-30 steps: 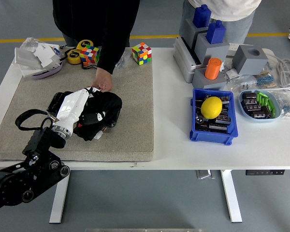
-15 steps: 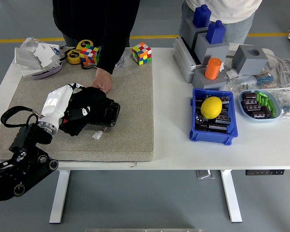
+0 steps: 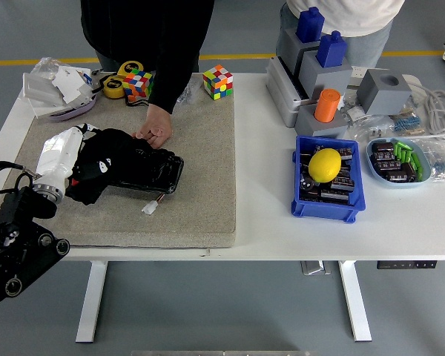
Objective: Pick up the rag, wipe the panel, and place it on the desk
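left hand point(image 3: 67, 152) grasps the black rag point(image 3: 104, 167) on the panel point(image 3: 157, 172); we judge wiping underway, with placing it on the table point(image 3: 263, 200) left.

Two puzzle cubes point(image 3: 217, 81) stand at twelve o'clock; two blue blocks point(image 3: 331, 49) at one; one lemon point(image 3: 325, 165).

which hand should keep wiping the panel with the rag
Left. The left hand already grips the black rag on the panel, which a person's hand steadies. The right arm is not in view.
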`<state>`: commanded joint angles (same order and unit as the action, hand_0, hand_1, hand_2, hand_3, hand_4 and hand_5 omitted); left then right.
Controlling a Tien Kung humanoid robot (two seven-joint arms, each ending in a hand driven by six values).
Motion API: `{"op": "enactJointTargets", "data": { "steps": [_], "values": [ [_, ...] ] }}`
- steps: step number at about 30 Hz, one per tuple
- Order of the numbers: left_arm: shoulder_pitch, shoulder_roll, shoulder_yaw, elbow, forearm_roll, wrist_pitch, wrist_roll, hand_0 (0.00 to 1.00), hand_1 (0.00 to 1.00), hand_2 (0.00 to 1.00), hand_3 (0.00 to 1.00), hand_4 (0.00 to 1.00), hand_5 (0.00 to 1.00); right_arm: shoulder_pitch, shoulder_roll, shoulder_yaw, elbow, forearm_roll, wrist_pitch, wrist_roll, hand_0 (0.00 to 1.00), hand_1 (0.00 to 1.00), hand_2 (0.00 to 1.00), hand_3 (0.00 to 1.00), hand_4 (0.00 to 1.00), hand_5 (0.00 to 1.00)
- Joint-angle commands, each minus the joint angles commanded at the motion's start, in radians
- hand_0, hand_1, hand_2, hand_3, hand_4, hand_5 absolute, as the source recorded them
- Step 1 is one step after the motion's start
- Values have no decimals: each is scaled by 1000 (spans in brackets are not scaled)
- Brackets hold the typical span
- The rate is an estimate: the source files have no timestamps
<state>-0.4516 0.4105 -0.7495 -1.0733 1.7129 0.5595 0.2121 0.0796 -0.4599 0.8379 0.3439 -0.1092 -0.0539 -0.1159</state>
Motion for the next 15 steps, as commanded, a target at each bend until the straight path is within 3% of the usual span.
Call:
{"op": "enactJointTargets", "data": {
  "steps": [15],
  "values": [
    [8, 21, -68, 41, 10, -2, -7, 202, 114, 394, 670, 629, 19, 1, -1, 3, 2, -3, 0, -1, 724, 655, 679, 631, 998, 611]
  ]
}}
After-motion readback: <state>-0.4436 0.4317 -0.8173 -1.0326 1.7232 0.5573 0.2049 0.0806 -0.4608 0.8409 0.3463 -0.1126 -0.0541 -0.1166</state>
